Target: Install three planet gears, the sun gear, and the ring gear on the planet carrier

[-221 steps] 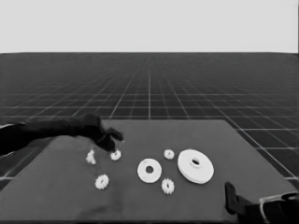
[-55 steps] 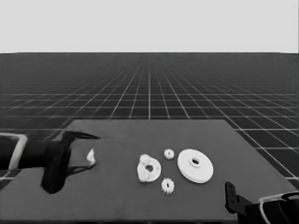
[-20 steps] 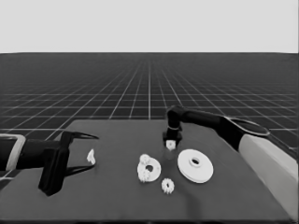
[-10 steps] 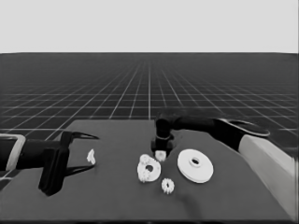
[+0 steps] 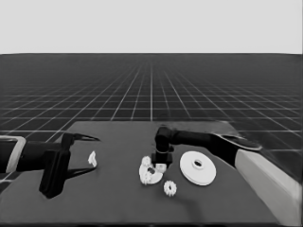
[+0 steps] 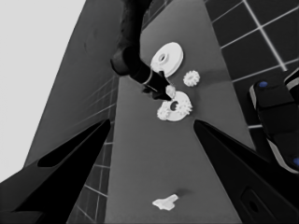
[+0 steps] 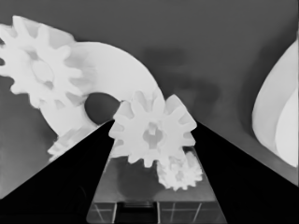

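Now right fingers (image 7: 152,140) grip gear (image 7: 152,133) over smaller round part (image 7: 112,74).

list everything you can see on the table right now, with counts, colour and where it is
smaller round part: 1, white, middle of the table, two gears on it
gears: 4, white; two on the smaller round part, one between the right gripper's fingers over that part's rim, one loose on the table's near side
larger round part: 1, white, right of the smaller one
thin white piece: 1, white, left end of the table
table: 1, dark
left gripper: parked, left end of the table
right gripper: over the smaller round part, holding a gear
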`<state>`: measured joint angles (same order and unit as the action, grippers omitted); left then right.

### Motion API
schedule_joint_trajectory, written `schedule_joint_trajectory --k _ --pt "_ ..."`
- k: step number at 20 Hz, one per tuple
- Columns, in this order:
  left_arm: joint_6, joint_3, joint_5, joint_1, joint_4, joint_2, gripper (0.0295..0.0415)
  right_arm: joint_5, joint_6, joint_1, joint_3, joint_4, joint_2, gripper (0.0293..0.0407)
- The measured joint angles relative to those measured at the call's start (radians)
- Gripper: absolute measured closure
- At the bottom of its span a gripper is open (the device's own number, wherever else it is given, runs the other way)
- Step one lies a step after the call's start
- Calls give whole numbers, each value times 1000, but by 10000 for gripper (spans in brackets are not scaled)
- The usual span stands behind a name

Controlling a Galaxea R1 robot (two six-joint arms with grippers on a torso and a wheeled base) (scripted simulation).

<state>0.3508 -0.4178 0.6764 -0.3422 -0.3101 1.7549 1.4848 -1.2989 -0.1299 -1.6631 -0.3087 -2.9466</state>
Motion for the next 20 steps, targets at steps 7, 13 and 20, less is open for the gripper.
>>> schedule_joint_trajectory --k 7,13,20 --pt "0 0 0 0 0 0 326 -9 9 -15 -16 -16 -5 356" --pt "0 0 0 0 0 0 326 -9 9 -16 -17 -16 -5 315" --pt "0 0 0 0 0 0 326 43 -49 120 81 109 23 315"
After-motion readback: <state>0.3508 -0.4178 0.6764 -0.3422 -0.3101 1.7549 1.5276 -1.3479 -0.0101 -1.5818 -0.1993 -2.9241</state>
